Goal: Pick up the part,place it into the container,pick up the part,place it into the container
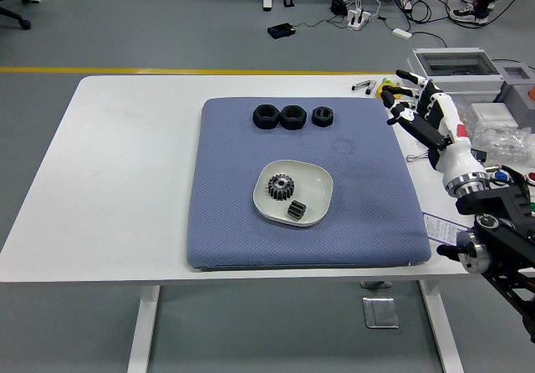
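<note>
A white bowl (pixel 322 189) sits on the blue mat (pixel 234 231) and holds a dark metal gear (pixel 280 188) and a small black part (pixel 294 211). Three black round parts lie in a row at the mat's far edge: one (pixel 265 116), a second (pixel 292 116) and a third (pixel 323 115). My right hand (pixel 415 105) hovers past the mat's right edge, well away from the bowl, fingers spread and empty. No left arm shows.
Right of the mat stand a grey box with a clear lid (pixel 451 74), a yellow tape measure (pixel 388 90), plastic bags of small parts (pixel 510 143) and a button panel (pixel 517 191). The white table (pixel 125 164) stretches left of the mat.
</note>
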